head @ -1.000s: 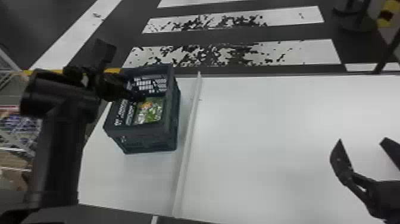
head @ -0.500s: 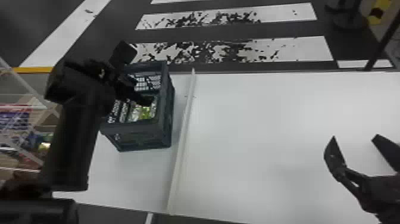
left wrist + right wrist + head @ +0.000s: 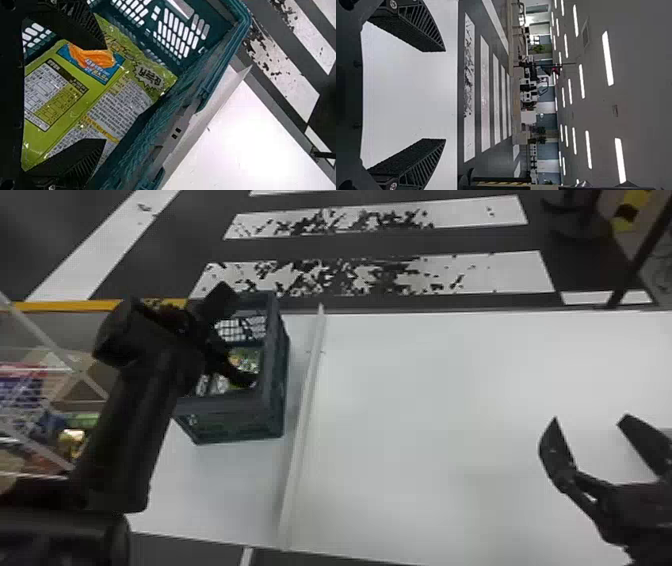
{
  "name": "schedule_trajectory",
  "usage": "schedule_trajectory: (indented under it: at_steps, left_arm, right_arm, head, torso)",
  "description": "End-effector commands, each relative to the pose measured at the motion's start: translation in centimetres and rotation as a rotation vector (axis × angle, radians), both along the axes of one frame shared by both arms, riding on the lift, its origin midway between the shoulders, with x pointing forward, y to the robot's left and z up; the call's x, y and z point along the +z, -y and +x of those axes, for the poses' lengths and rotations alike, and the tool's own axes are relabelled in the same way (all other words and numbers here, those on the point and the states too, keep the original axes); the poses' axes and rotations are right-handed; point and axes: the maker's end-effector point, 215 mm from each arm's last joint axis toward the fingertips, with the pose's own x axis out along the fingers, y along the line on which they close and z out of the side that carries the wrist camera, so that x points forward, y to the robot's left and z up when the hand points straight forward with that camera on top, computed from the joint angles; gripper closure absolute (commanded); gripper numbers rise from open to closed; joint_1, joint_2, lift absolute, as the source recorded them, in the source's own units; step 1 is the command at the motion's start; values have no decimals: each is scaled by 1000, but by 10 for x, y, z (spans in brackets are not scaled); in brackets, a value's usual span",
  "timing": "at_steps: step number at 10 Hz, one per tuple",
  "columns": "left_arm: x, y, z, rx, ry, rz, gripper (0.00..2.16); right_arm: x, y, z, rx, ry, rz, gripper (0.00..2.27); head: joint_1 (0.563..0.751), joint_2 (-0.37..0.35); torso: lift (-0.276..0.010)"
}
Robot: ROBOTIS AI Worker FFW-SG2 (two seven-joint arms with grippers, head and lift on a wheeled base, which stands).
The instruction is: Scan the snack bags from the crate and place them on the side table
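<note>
Over at the left of the white table [image 3: 450,415], the left gripper [image 3: 234,340] has its fingers spread at the crate [image 3: 277,360], a green snack bag [image 3: 89,103] lying inside it, while the right gripper [image 3: 590,420] hangs near right, fingers wide apart.

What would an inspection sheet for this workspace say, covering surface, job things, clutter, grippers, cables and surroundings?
Surface: white table, with a raised strip running across it beside the crate.
Job things: crate standing on the table, left of the strip; green snack bag inside it.
Clutter: nothing seen.
Grippers: left gripper open at the crate, over the bag; right gripper open above the table's right part.
Cables: nothing seen.
Surroundings: striped floor beyond the table; packaged goods at far left.
</note>
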Motion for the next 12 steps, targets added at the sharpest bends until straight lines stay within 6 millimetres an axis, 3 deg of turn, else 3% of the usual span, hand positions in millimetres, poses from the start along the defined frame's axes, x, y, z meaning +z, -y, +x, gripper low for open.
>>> schedule_trajectory:
  at_steps: [1,8,10,12]
  left_arm:
    - [-17,-6,-8,-10,-36,44,33]
    - [-62,-6,-21,-16,-84,88,-2]
    - [-67,-3,-25,-28,-99,64,353]
    - [-65,1,-25,-28,-95,18,896]
  right_arm:
    - [0,0,0,1,0,0,66]
    - [-3,-5,-4,19,-8,8,66]
    - [-4,-5,-5,20,-11,10,66]
    - [-4,-6,-6,23,-11,11,66]
  head:
    - [695,168]
    - [695,187]
    - [695,187]
    - [695,183]
  torso:
    - [-94]
    - [-94]
    - [-94]
    - [-94]
